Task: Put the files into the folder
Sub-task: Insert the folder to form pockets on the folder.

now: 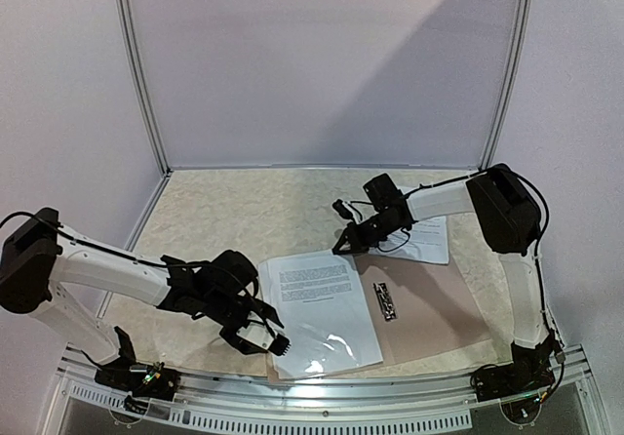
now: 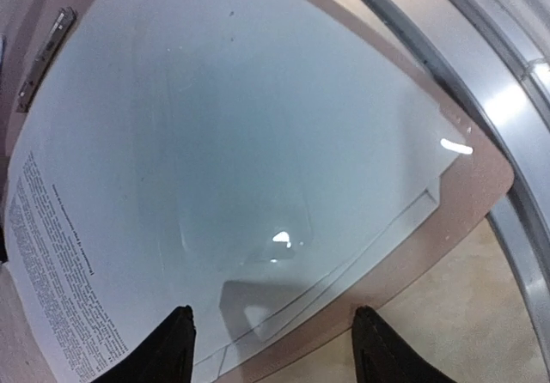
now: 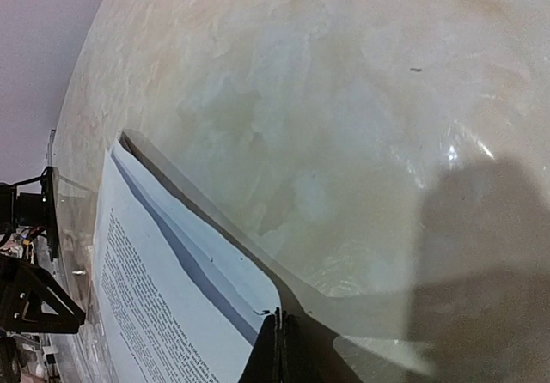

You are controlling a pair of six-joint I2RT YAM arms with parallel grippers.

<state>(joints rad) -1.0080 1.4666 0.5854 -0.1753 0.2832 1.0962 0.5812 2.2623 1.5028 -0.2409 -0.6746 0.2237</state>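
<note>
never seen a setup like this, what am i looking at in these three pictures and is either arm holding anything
Two white and black robot arms are bolted at the near edge of a marbled table. The wide picture comes from a camera above and behind them; the other two come from cameras on each wrist, looking past that arm's own jaws.

On the table lies an open tan folder with a small black clip inside. A printed sheet under a clear plastic sleeve covers its left half. More paper lies beyond it, under the right arm.

The left gripper hovers open over the sleeve's near corner, holding nothing. The right gripper is shut at the sleeve's far corner, seemingly pinching its edge.
</note>
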